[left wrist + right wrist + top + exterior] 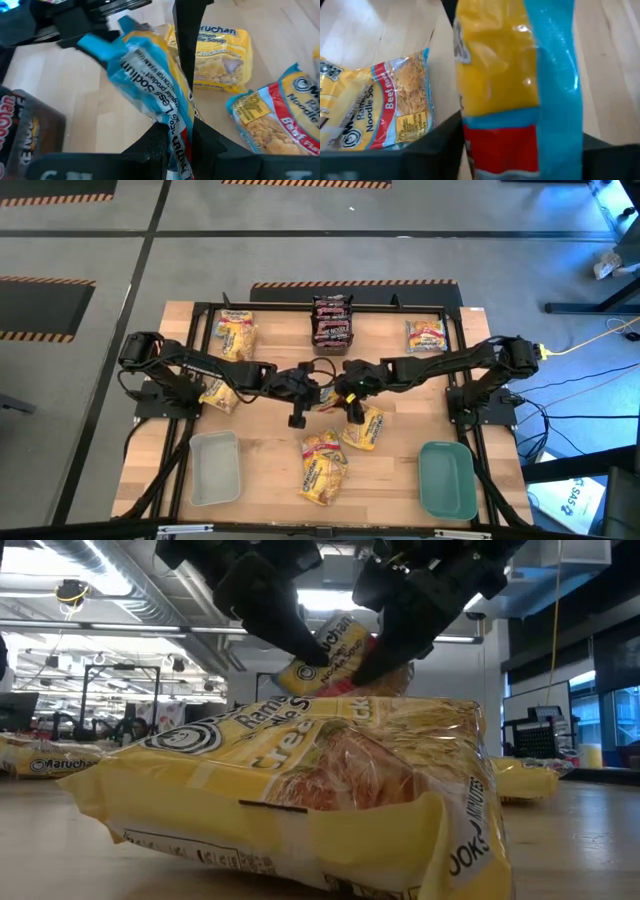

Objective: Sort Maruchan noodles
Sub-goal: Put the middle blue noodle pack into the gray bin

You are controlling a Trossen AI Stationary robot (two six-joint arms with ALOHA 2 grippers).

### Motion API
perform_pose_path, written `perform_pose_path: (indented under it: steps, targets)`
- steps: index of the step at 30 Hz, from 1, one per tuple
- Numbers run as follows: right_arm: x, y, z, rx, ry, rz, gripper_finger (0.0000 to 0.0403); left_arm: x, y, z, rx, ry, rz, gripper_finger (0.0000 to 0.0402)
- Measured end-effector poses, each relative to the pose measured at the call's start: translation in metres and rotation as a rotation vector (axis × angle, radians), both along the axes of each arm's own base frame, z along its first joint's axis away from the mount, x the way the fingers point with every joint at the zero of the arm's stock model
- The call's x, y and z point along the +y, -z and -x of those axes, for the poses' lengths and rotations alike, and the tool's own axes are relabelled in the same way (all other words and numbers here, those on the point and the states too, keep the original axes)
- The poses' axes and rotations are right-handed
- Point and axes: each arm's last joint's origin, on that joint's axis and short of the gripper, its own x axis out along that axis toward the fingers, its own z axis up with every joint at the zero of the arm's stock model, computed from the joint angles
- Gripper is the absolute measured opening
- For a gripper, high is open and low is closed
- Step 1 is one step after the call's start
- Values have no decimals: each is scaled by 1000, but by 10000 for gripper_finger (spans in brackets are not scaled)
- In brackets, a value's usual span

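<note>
Held packet: a yellow noodle packet (330,650) with blue and red bands hangs above the middle of the worktop (270,455), between the two arms; the left wrist view shows it (150,80) with "Less Sodium" print.
Left tool: the left tool (300,418) sits over the worktop's middle, its fingers (187,65) pressed onto the held packet, one finger lying across the packet's face.
Right tool: the right tool (353,412) meets the same packet from the other side; in the low view it (375,665) touches the packet's lower corner, and in its wrist view the packet (515,85) fills the gap between its fingers. It stands loose around the packet and does not pinch it yet.
Front packets: three yellow packets lie near the front edge, two overlapping between the trays, one (362,428) just beside them under the right tool. The low view has one of them (300,795) filling the foreground.
Left packets: a yellow pile (236,335) at the back left, and another yellow packet (218,393) under the left arm.
Back packets: a stack of dark packets (333,320) at the back centre, a pale packet with red (425,335) at the back right.
Trays: a pale grey tray (213,470) at the front left, a teal tray (446,480) at the front right.
</note>
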Motion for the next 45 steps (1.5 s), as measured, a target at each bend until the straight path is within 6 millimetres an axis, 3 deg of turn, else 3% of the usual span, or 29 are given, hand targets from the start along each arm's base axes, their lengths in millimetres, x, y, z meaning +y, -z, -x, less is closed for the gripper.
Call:
perform_pose_path:
  steps: [5,10,15,23,30,36,41,45]
  targets:
    - [0,0,0,1,-15,23,109,1,0,0,-7,-31,5,74]
    - [-1,1,1,6,-16,46,109,2,-1,0,-16,-90,11,124]
    - [-2,6,3,4,23,86,109,3,-14,7,-52,-124,46,177]
    - [-1,13,1,-238,14,70,109,8,-7,3,-44,-210,139,233]
    - [0,13,1,-333,-27,51,112,11,-5,1,-46,-220,179,224]
    - [0,13,1,-341,-21,70,123,9,-6,2,-50,-218,181,178]
    - [-1,12,1,-346,-11,73,171,9,-6,2,-52,-219,181,129]
    - [-1,7,4,-333,-14,65,222,10,-10,5,-46,-215,180,113]
